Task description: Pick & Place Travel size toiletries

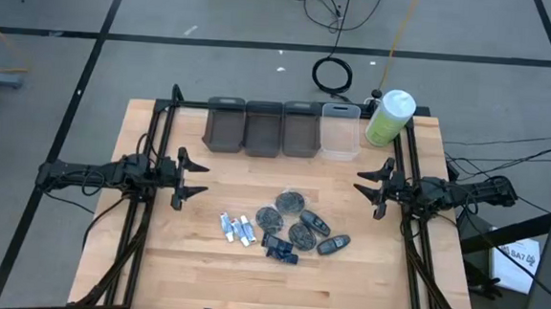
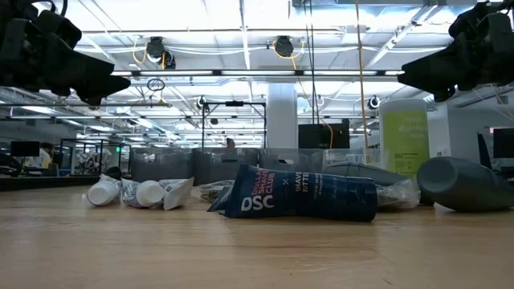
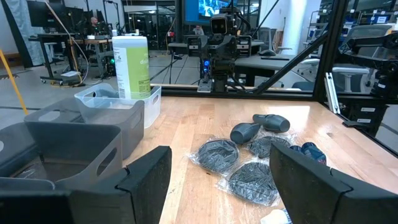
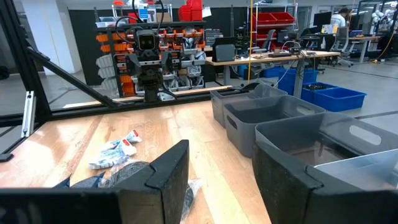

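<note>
The travel size toiletries lie loose on the wooden table's middle. They are white-and-blue tubes (image 1: 236, 229), three round dark grey discs (image 1: 292, 202), two dark oval pieces (image 1: 315, 221) and dark blue packets (image 1: 279, 248). All of them rest flat on the table top. My left gripper (image 1: 202, 179) hovers at the table's left side, level and open, pointing toward the pile; its wrist view shows the discs (image 3: 219, 154) between its spread fingers. My right gripper (image 1: 368, 184) hovers at the right side, level and open, with the tubes (image 4: 115, 152) ahead of it.
Three grey bins (image 1: 263, 128) and one clear bin (image 1: 340, 130) stand in a row along the far edge. A big green bottle with a white cap (image 1: 390, 118) stands at the far right corner. Bare wood (image 1: 191, 274) lies near the front edge.
</note>
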